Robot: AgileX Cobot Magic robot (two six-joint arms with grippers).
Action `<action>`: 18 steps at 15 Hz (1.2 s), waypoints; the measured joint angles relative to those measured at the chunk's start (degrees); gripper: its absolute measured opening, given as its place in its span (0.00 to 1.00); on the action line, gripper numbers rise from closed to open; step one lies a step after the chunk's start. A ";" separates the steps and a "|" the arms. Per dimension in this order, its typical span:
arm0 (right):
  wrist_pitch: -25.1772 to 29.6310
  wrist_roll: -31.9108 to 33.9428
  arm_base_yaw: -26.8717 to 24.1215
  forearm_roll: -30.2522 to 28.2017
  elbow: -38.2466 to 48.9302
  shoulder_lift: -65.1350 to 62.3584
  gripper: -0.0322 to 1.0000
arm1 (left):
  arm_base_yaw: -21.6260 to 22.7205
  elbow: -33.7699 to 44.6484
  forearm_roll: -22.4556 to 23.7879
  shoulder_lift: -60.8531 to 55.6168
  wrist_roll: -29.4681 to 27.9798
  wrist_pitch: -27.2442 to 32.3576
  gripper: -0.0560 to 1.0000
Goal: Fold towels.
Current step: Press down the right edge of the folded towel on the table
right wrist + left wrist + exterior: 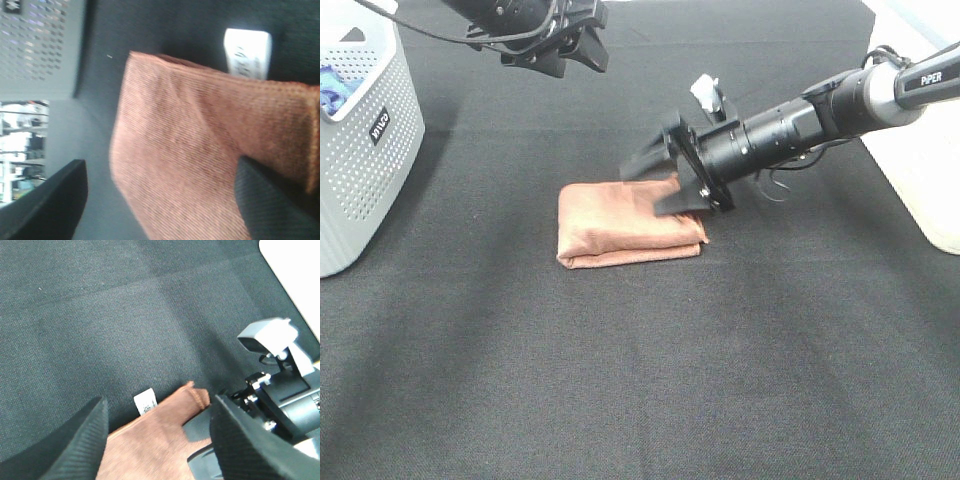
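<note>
A rust-brown towel [616, 225] lies folded into a small rectangle on the black cloth table [640, 380]. My right gripper [663, 182] is open at the towel's right end, with one finger beyond its far edge and the other over its top. In the right wrist view the towel [195, 150] fills the space between the open fingers [272, 200], with its white label [247, 52] at the edge. My left gripper [565, 45] is open and empty, raised behind the towel. The left wrist view shows the towel's corner [155, 440] and label [145, 402] below.
A white perforated basket [370, 150] stands at the left edge with something blue [330, 88] inside. A white bin [930, 170] stands at the right edge. Black cloth stretches in front of the towel.
</note>
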 joint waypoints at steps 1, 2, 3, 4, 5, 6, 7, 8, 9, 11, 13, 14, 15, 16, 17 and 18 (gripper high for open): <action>-0.29 1.20 0.00 -1.83 -0.29 0.00 0.77 | 0.00 0.00 0.00 0.00 0.00 0.11 0.60; -0.34 2.46 0.00 -3.09 -0.34 0.00 0.77 | 0.00 0.00 0.00 0.00 0.00 0.17 0.60; 0.00 3.44 0.00 -3.84 -0.52 -0.06 0.77 | 0.00 0.00 0.06 0.00 0.00 0.40 0.60; 0.63 3.84 0.00 -4.13 -0.52 -0.11 0.77 | 0.00 0.00 0.06 0.00 0.00 0.46 0.60; 1.03 3.90 -0.06 -4.53 -0.52 -0.23 0.77 | 0.00 0.00 0.11 0.00 0.00 0.52 0.60; 1.15 3.95 -0.06 -5.27 -0.52 -0.52 0.77 | 0.00 0.00 0.11 0.00 0.00 0.52 0.60; 1.15 4.01 -0.06 -6.47 -0.52 -1.03 0.77 | 0.00 0.00 0.11 0.00 0.00 0.57 0.60; 1.15 4.30 -0.06 -7.96 -0.52 -1.60 0.77 | 0.00 0.00 0.11 0.00 0.00 0.57 0.60; 1.15 4.76 -0.06 -9.28 -0.52 -2.18 0.77 | 0.00 0.00 0.17 0.00 0.00 0.69 0.60; 0.69 5.84 -0.06 -11.63 -0.52 -2.41 0.77 | 0.00 0.00 0.17 0.00 0.00 0.69 0.60; -0.17 7.05 -0.06 -12.95 -0.52 -2.41 0.77 | 0.00 0.00 0.17 0.00 0.00 0.92 0.60; -0.52 7.91 -0.06 -13.75 -0.52 -2.41 0.77 | 0.00 0.00 0.17 0.00 0.00 1.15 0.60; -1.03 8.77 0.06 -14.44 -0.52 -2.52 0.77 | 0.00 0.00 0.17 0.00 0.00 1.78 0.60; -1.43 9.51 0.06 -15.41 -0.52 -2.86 0.77 | 0.00 0.00 0.29 0.00 0.00 2.01 0.60; -1.49 10.08 0.06 -16.10 -0.52 -2.92 0.77 | 0.00 0.00 0.57 0.00 0.00 2.06 0.60; -1.49 10.31 0.06 -16.10 -0.52 -2.92 0.77 | 0.00 0.00 1.38 0.00 0.00 2.18 0.60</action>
